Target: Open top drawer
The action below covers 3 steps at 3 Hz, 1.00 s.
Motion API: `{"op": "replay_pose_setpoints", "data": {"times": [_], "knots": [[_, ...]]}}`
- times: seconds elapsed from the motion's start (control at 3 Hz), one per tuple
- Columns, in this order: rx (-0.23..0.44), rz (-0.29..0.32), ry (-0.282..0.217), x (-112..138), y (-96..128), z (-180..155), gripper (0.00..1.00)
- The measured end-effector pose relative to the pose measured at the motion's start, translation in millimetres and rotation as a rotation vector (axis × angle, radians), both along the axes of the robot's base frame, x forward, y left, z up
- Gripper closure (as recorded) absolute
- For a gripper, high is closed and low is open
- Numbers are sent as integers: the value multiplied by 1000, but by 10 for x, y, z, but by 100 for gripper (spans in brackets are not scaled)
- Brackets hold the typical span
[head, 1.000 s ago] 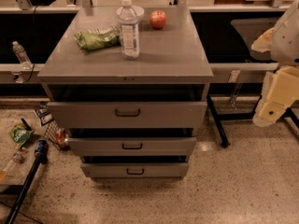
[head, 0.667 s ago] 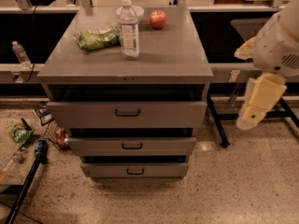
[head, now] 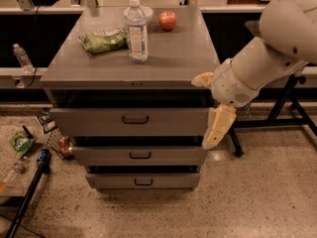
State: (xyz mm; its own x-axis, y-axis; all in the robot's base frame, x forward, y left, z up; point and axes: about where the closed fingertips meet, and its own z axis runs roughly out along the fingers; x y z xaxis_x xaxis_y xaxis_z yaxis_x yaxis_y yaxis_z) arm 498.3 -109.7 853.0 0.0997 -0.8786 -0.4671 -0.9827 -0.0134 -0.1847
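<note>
The top drawer [head: 99, 122] is the widest of three grey drawer fronts in a grey metal cabinet [head: 173, 58]. It has a small dark pull [head: 135, 119] at its centre and a dark gap above it. The two narrower drawers [head: 140, 155] sit below, stepped inward. My gripper [head: 216, 128] is cream-coloured and hangs pointing down at the right end of the top drawer's front, far right of the pull. The white arm [head: 262, 53] reaches in from the upper right.
On the cabinet top stand a water bottle [head: 137, 31], a red apple [head: 168, 20] and a green bag [head: 103, 40]. A black stand's legs [head: 287, 118] are on the right. A green packet [head: 21, 143], a blue can [head: 34, 177] and litter lie on the floor at left.
My arm has swung left and down toward the cabinet. The gripper has moved from well right of the cabinet to the right end of the top drawer's front.
</note>
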Motion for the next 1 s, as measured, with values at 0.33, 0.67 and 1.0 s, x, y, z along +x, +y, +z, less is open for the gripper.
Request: {"op": "replay_pose_setpoints", "data": {"times": [0.33,0.67,1.0], "knots": [[27,85,-43,268,236,-430,0],[-8,134,-63,521,382,-679,0],[-18,147,-64,543,426,-710,0]]}}
